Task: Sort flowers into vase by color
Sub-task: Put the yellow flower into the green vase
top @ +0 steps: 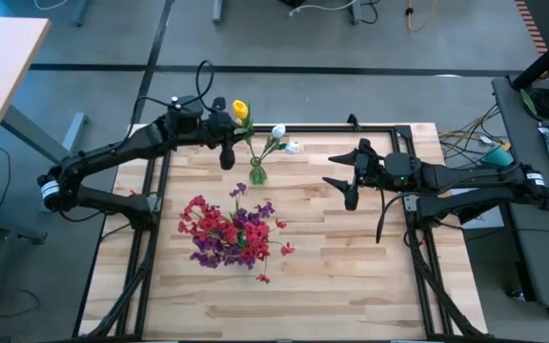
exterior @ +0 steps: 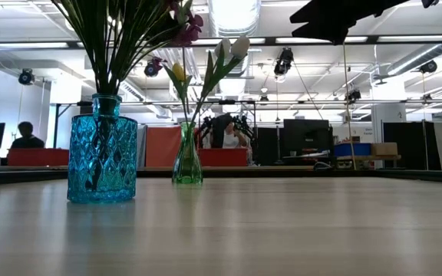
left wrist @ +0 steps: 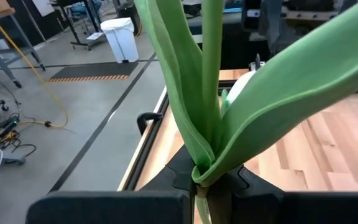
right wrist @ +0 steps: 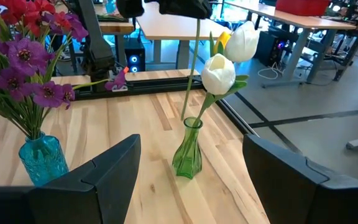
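Observation:
My left gripper (top: 228,143) is over the table's far side, shut on a yellow-bud flower (top: 241,110), just left of the green glass vase (top: 257,174). That vase stands upright on the table with two white buds (right wrist: 219,74) in it. A blue glass vase (exterior: 102,149) nearer the front holds red and purple clusters (top: 227,232). My right gripper (top: 339,176) hovers open to the right of the green vase (right wrist: 188,155), its fingers pointing toward it. My left gripper pinches the yellow flower's stem between its two fingers, right where the long green leaves spring from it (left wrist: 207,182). The flower is lifted and stands roughly upright. Below the fingers the thin stem (right wrist: 192,68) runs down to the green vase's mouth (right wrist: 189,122).
Bare wooden table (top: 351,267) lies on the near and right sides. The black frame rail (top: 351,129) runs along the far edge. People sit at desks (exterior: 28,138) in the room behind, far from the table.

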You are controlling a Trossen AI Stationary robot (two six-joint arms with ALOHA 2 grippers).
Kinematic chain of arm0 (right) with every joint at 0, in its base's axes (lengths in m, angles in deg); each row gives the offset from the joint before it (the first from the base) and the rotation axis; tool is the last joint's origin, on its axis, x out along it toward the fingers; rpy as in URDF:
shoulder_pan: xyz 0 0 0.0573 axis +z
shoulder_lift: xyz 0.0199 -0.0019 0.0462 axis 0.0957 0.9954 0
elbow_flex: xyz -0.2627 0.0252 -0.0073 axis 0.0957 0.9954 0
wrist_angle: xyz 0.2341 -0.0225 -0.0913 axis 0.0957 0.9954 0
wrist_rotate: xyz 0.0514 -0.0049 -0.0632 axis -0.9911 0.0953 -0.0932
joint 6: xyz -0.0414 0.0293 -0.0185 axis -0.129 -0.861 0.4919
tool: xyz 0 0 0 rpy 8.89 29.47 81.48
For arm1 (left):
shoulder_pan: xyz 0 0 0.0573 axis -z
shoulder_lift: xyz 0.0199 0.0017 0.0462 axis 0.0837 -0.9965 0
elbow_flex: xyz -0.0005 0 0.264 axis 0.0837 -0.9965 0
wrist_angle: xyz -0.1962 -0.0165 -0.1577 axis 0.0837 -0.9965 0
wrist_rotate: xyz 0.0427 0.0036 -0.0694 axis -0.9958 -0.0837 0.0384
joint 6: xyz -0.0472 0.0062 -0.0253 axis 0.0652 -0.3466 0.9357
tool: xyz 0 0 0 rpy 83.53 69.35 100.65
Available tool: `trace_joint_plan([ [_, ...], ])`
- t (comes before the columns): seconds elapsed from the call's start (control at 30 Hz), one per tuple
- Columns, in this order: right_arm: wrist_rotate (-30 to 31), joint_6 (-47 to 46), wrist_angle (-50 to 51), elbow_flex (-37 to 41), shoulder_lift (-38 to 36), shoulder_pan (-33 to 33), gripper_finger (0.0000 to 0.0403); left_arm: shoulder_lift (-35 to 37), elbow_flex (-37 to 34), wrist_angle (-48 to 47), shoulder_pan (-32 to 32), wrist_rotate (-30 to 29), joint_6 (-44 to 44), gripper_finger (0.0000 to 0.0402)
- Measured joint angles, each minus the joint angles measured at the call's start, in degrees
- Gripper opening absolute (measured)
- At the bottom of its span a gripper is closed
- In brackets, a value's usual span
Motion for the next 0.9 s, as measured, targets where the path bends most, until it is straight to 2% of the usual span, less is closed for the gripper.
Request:
trace_joint_plan([
  [0.4, 0.0, -0.6, 0.0, 0.0, 0.0, 0.0, 0.0274, -0.3, -0.5, 0.6, -2.1, 0.0, -2.1, 0.0001],
  [0.9, 0.0, -1.1, -0.1, 0.0, 0.0, 0.0, 0.0274, -4.5, -0.6, 0.6, -2.3, 0.0, -2.2, 0.0006],
])
